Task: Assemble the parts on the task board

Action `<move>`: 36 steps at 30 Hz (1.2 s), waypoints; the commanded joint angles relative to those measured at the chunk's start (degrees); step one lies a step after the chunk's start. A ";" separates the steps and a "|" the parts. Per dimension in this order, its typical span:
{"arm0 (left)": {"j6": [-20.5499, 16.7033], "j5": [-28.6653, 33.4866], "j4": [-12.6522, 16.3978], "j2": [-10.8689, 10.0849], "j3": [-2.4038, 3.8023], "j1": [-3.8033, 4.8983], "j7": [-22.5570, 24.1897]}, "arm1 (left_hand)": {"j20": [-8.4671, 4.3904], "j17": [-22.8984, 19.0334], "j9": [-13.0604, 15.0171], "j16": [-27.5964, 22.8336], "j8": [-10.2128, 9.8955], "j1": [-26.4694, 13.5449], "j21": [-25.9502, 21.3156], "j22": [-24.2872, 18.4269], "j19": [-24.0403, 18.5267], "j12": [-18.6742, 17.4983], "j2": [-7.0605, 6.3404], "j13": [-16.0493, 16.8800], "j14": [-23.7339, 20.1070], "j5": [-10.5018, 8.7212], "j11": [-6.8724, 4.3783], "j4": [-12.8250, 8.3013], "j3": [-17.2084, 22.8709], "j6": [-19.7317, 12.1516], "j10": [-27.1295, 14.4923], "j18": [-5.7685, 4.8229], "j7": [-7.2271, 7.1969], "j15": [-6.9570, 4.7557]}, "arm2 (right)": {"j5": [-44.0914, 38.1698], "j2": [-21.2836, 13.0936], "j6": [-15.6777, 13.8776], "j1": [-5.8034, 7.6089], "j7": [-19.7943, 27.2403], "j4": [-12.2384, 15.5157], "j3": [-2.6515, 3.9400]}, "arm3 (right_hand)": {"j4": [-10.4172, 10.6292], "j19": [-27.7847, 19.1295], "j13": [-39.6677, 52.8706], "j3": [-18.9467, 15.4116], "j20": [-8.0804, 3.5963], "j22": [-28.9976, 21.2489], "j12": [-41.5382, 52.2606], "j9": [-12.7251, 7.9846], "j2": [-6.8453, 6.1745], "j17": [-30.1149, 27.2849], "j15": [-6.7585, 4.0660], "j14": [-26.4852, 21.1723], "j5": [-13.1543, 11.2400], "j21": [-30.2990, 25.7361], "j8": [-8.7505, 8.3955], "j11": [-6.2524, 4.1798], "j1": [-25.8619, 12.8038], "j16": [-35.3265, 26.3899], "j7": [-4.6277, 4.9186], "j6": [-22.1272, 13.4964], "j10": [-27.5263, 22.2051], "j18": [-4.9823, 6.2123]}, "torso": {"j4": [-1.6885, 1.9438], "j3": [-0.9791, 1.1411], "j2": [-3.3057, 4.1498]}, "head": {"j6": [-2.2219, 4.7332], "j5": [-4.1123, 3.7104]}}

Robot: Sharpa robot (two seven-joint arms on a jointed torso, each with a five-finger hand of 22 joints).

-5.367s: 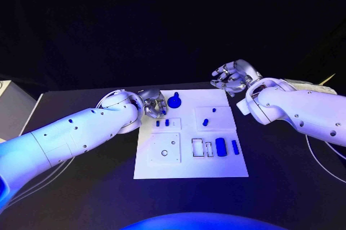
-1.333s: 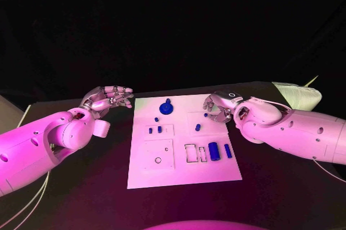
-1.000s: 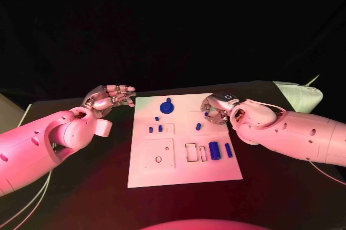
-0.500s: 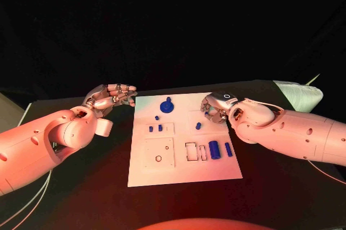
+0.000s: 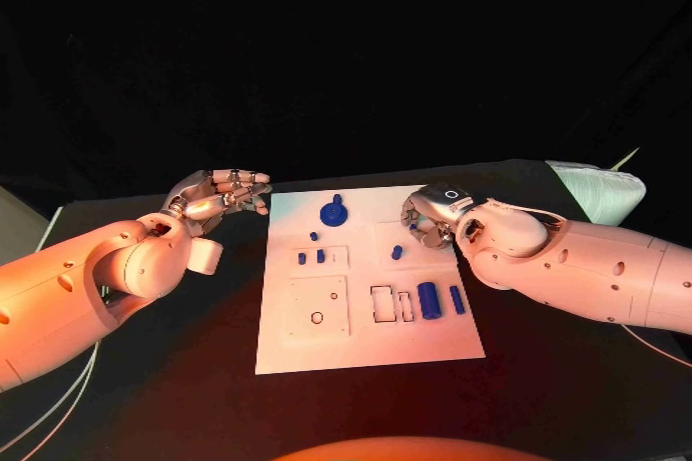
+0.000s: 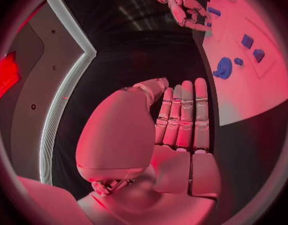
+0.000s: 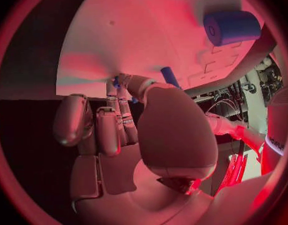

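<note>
The task board (image 5: pixel 368 331) lies flat in the middle of the black desk (image 5: pixel 577 381), its long sides running away from the robot. Near its far edge sits a round blue part with a knob (image 5: pixel 333 215); just nearer, toward the left side, stand two small blue pegs (image 5: pixel 310 257) in a square recess, with a third small blue piece (image 5: pixel 313 237) beside them. Near the middle lies a small blue stub (image 5: pixel 397 252), and by the right edge a blue cylinder (image 5: pixel 428 300) lies next to a slim blue bar (image 5: pixel 456 299), with empty rectangular slots (image 5: pixel 384 305) just to their left. A square plate with a round hole (image 5: pixel 317 319) takes up the near-left part of the board. The right robot hand (image 5: pixel 427 218) is over the board's far right corner, fingers curled down onto the surface; in the right wrist view its fingertips (image 7: pixel 120 83) seem to pinch a small blue piece (image 7: pixel 116 83), though it is too hidden to be sure, and a slim blue pin (image 7: pixel 170 77) lies just beside them. The left robot hand (image 5: pixel 219 194) hovers off the board beyond its far left corner, above the desk, holding nothing, its fingers (image 6: pixel 183 115) straight and side by side.
</note>
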 commanded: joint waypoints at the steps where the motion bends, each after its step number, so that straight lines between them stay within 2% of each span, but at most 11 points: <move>1: -0.38 -0.62 0.17 -0.03 0.05 -0.05 -0.26 | -0.11 0.09 -0.09 -0.41 -0.30 0.45 -0.06 0.07 0.33 -0.30 0.23 0.08 0.41 0.33 -0.01 -0.19 -0.07 -0.02 0.48 0.20 0.50 -0.15 | -2.51 -0.23 3.08 -0.46 -1.48 0.23 -0.30 | -0.18 0.46 0.18 -0.03 -0.46 0.05 -0.04 0.08 -0.13 0.85 -0.36 3.07 0.08 0.19 0.29 -0.58 0.55 0.25 0.03 0.49 1.10 -0.51 | -0.03 0.04 0.01 | 0.00 -0.08; 4: -0.66 -0.66 0.13 -0.08 0.05 -0.09 -0.34 | -0.11 0.09 -0.09 -0.41 -0.30 0.45 -0.06 0.07 0.33 -0.30 0.23 0.08 0.41 0.33 -0.01 -0.19 -0.07 -0.02 0.48 0.20 0.50 -0.15 | -2.88 -0.26 2.89 -0.50 -1.70 0.47 -0.30 | -0.30 0.46 0.18 0.03 -0.47 0.08 -0.08 0.12 -0.18 0.80 -0.39 3.05 0.03 0.22 0.32 -0.58 0.55 0.21 0.01 0.55 1.10 -0.52 | -0.03 0.04 0.01 | 0.04 -0.15; 8: -0.83 -0.69 0.09 -0.11 0.05 -0.13 -0.42 | -0.11 0.09 -0.09 -0.42 -0.34 0.43 -0.05 0.09 0.33 -0.39 0.31 0.09 0.43 0.32 0.02 -0.16 -0.07 0.00 0.50 0.20 0.54 -0.13 | -3.75 -0.30 1.78 -0.56 -2.23 0.74 -0.30 | -1.97 0.65 0.53 1.39 -0.75 0.89 0.22 0.66 0.97 0.98 -0.89 3.05 0.04 1.13 0.96 -1.04 1.55 0.38 -0.36 1.82 2.75 -0.67 | 0.00 0.03 -0.01 | 0.06 -0.21; 16: -1.00 -0.71 0.00 -0.21 0.05 -0.21 -0.50 | -0.10 0.10 -0.10 -0.44 -0.38 0.38 -0.05 0.10 0.33 -0.46 0.33 0.09 0.44 0.31 0.04 -0.13 -0.10 0.00 0.51 0.19 0.56 -0.11 | -5.59 -0.41 -1.15 -0.67 -3.39 1.18 -0.29 | -4.30 0.74 1.91 3.87 -1.16 2.01 -0.04 1.35 2.80 1.20 -1.22 3.11 -6.88 2.17 1.10 -1.46 1.19 0.61 -0.64 2.78 4.57 -0.87 | -0.03 -0.01 0.00 | 0.08 -0.25; 28: -1.07 -0.72 -0.08 -0.31 0.05 -0.26 -0.59 | -0.06 0.11 -0.10 -0.48 -0.50 0.18 -0.08 0.10 0.32 -0.67 0.39 0.11 0.48 0.27 0.09 0.03 -0.19 0.02 0.57 0.16 0.60 -0.04 | -6.82 -0.81 -6.00 -0.72 -3.54 1.97 -0.26 | -4.68 0.88 2.14 3.99 -1.18 2.56 -0.01 1.47 2.84 1.49 -1.26 3.18 -7.41 2.85 1.16 -1.52 1.25 0.83 -0.70 3.00 4.83 -1.00 | -0.01 -0.05 0.00 | 0.07 -0.10; 36: -0.96 -0.72 -0.23 -0.39 0.05 -0.28 -0.89 | -0.06 0.11 -0.10 -0.48 -0.50 0.18 -0.08 0.10 0.32 -0.67 0.39 0.11 0.48 0.27 0.09 0.03 -0.19 0.02 0.57 0.16 0.60 -0.04 | -6.39 -2.18 -7.25 -0.38 -3.15 4.18 0.03 | -4.75 0.94 2.20 3.96 -1.19 2.76 0.01 1.51 2.77 1.52 -1.27 3.19 -7.38 3.11 1.20 -1.53 1.20 0.86 -0.71 3.09 4.91 -1.05 | 0.00 -0.08 -0.06 | 0.05 0.08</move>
